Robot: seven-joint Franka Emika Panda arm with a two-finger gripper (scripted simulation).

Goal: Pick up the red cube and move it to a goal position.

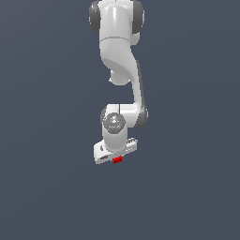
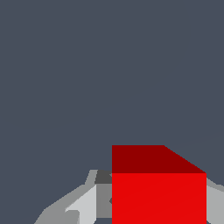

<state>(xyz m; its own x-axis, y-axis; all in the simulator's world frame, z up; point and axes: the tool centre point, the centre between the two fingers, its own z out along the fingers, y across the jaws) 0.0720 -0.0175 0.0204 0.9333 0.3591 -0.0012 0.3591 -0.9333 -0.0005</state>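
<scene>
The red cube (image 1: 117,160) is tiny and shows just below the white gripper hand (image 1: 115,151) in the exterior view, near the middle of the picture. In the wrist view the red cube (image 2: 158,197) fills the space between my two grey fingers (image 2: 101,197), which touch it on both sides. My gripper (image 2: 157,192) is shut on the cube. The fingertips themselves are hidden behind the hand in the exterior view. I cannot tell from these views how high the cube is above the ground.
The white arm (image 1: 121,56) reaches down from the top of the exterior view. Around it there is only a plain dark grey-blue surface (image 1: 47,140). No other object or marker shows in either view.
</scene>
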